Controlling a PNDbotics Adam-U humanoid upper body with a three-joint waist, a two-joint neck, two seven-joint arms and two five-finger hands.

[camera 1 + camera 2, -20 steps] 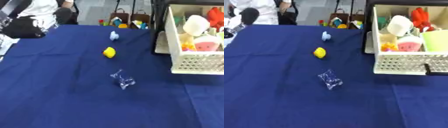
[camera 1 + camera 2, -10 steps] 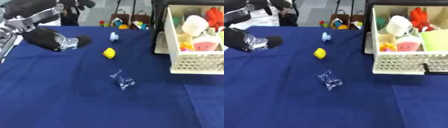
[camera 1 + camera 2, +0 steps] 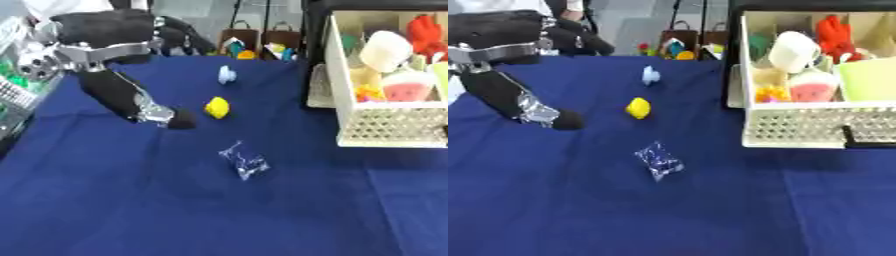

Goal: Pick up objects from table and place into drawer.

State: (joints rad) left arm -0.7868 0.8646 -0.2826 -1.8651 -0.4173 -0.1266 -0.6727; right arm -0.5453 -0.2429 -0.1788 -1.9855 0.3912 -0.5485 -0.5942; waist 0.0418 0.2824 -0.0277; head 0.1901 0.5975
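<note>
A yellow toy (image 3: 217,107) lies mid-table on the blue cloth. Behind it sits a small pale blue object (image 3: 227,75), and nearer me a clear crinkled plastic packet (image 3: 243,161). The white drawer (image 3: 385,132) with a lattice front stands at the right, holding a red toy, a white cup, a watermelon slice and other pieces. My left hand (image 3: 109,31) reaches in from the upper left, open and holding nothing. One black digit (image 3: 131,97) stretches down, its tip just left of the yellow toy. The other fingers (image 3: 579,37) point right. My right hand does not show.
Small colourful toys and bags (image 3: 258,47) stand along the far table edge. A white and green part of my left hand shows at the left edge. A black frame (image 3: 313,55) rises beside the drawer's left wall.
My left hand has come in from the upper left and moved right and toward me, its outstretched digit now close to the yellow toy. The objects lie where they were.
</note>
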